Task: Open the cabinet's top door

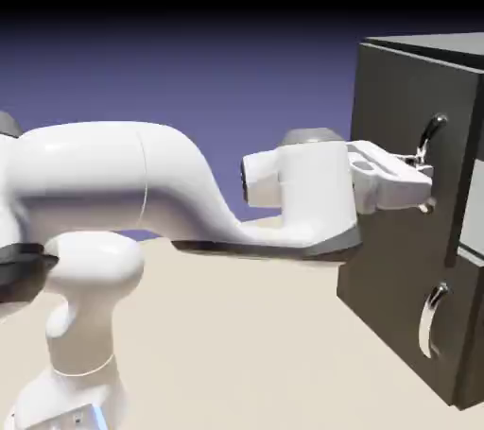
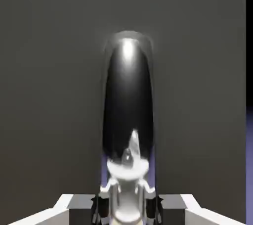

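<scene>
White arm [image 1: 142, 192] runs from the lower left of the exterior view across to the right, hand level, pointing at the cabinet [image 1: 397, 230]. Cabinet fills the right edge of that frame – dark charcoal box on the beige table [image 1: 246, 343], front face turned toward the arm. Blue-violet backdrop [image 1: 189, 69] behind, black band along the top.

Top door [image 1: 402, 116] is the upper front panel, upper right of the exterior view. It looks slightly open, a gap visible at its right edge. Its curved silver handle [image 1: 432, 135] sits just above and at the gripper [image 1: 423, 182]. Lower panel [image 1: 397, 315] below it has its own silver handle [image 1: 433, 319], lower right, well clear of the hand.

Gripper – tips right at the lower part of the top handle, against the door face. Hand view: the handle [image 2: 127, 100] rises from bottom centre as a tall shiny bar, dark reflective with a bright highlight near its top, flat charcoal door [image 2: 49, 80] behind it filling nearly the whole frame. Fingers [image 2: 101, 206] are pressed in on either side of the handle's base at the bottom edge, pinching it. Thin strip of blue-violet at the right edge of the hand view.
</scene>
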Motion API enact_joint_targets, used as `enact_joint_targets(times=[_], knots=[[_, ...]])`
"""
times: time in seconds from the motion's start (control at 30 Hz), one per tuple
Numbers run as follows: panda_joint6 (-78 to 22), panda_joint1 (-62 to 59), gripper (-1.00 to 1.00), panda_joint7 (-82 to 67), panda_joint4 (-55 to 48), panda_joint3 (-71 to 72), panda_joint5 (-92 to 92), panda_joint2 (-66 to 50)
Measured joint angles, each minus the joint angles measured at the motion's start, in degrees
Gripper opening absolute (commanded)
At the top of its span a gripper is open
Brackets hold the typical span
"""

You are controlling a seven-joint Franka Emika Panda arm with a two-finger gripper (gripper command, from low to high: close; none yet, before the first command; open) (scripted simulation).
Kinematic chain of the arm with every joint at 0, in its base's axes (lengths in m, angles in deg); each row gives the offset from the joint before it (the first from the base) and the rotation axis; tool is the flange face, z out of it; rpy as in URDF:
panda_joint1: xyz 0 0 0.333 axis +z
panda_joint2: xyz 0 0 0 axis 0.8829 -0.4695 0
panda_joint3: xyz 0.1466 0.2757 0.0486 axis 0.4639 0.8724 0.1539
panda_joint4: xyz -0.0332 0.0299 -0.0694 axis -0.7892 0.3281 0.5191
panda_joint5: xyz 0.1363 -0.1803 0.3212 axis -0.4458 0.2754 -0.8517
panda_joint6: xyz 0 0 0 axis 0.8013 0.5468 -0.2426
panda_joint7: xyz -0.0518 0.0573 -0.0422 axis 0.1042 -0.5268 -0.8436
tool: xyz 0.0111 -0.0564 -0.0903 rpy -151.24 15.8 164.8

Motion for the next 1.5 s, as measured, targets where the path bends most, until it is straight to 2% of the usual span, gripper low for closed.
enact_joint_targets(times=[0.2, 0.33, 0.73, 0.9, 1.23, 1.5], knots=[[-9.72, -12.12, -1.00, -3.29, 11.54, 11.74, -10.87, 1.10], [-10.06, -20.23, -1.00, 1.47, 14.08, 19.80, -13.55, -2.35], [-18.44, -37.25, -1.00, -0.59, 25.08, 44.16, -35.26, 1.37], [-15.90, -46.23, -1.00, 1.47, 26.13, 54.54, -41.40, 1.38], [-29.14, -45.01, -1.00, -6.72, 30.59, 70.67, -66.25, 7.31], [-44.99, -41.73, -1.00, -9.26, 27.94, 85.88, -86.17, 4.89]])
